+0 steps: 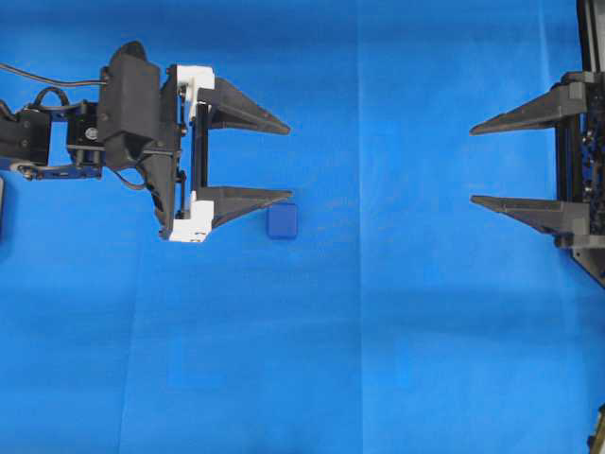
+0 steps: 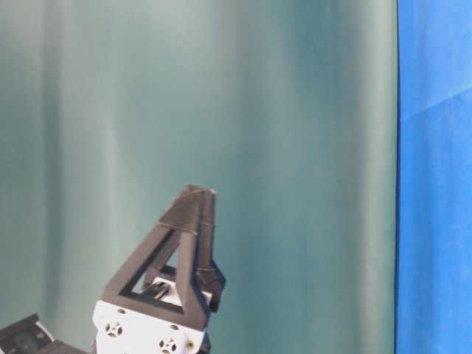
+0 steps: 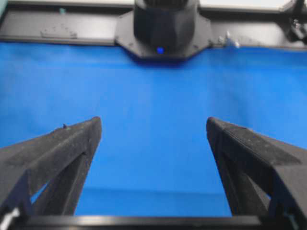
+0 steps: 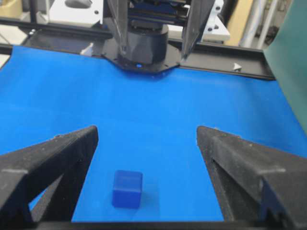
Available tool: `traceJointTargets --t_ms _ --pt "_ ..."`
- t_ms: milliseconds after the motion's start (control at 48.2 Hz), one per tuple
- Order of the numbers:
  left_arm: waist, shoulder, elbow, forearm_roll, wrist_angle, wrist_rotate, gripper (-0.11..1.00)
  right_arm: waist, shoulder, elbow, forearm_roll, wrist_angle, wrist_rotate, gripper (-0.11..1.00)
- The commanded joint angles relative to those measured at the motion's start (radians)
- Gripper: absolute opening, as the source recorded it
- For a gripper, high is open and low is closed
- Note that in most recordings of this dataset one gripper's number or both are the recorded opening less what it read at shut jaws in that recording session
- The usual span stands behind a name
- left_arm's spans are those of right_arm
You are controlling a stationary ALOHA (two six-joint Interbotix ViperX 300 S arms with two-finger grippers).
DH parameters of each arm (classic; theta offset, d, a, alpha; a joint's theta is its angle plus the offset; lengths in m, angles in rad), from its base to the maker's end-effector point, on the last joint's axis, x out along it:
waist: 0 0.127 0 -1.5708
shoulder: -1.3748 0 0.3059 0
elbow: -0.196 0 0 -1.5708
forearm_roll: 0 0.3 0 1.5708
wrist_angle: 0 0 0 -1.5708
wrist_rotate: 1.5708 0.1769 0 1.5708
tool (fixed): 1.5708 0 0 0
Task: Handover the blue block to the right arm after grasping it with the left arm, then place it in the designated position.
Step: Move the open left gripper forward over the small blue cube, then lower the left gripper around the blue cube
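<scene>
The blue block (image 1: pixel 282 221) is a small dark-blue cube lying on the blue cloth (image 1: pixel 378 331). My left gripper (image 1: pixel 289 161), with white brackets, is open and empty. Its near finger tip ends just above the block, and the block lies outside the jaws. The left wrist view shows the open left gripper (image 3: pixel 153 122) with only cloth between its fingers; the block is hidden there. My right gripper (image 1: pixel 473 165) is open and empty at the right edge, far from the block. In the right wrist view the block (image 4: pixel 127 189) shows low between the open right gripper's (image 4: pixel 147 130) fingers.
A black frame and the opposite arm's base (image 3: pixel 163 28) border the cloth's far edge; the left arm's base (image 4: pixel 139 48) shows in the right wrist view. A teal backdrop (image 2: pixel 221 110) fills the table-level view, with the left gripper's fingers (image 2: pixel 184 251) low in it.
</scene>
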Motion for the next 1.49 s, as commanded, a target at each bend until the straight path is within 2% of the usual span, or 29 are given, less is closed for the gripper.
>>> traceJointTargets --t_ms 0,187,270,457,664,830,1473 --pt "0.005 0.000 -0.048 -0.002 0.080 -0.003 0.93 0.000 0.003 -0.028 -0.002 -0.008 0.000 0.97" --pt "0.003 0.040 -0.160 -0.002 0.397 -0.031 0.93 -0.002 0.003 -0.031 -0.002 -0.008 0.000 0.97" --pt "0.002 0.067 -0.238 -0.002 0.571 -0.040 0.93 -0.002 0.003 -0.034 -0.002 -0.006 0.000 0.97" --pt "-0.005 0.146 -0.390 0.000 0.857 -0.040 0.93 -0.002 0.003 -0.035 -0.003 -0.006 -0.002 0.97" --pt "-0.003 0.219 -0.515 0.003 1.062 -0.034 0.93 -0.002 0.003 -0.035 -0.003 0.002 -0.002 0.97" --pt "-0.003 0.244 -0.560 0.008 1.108 -0.025 0.93 -0.002 0.003 -0.035 -0.003 0.006 -0.002 0.97" --pt "-0.003 0.244 -0.558 0.008 1.108 -0.031 0.93 -0.002 0.003 -0.037 -0.003 0.014 -0.003 0.97"
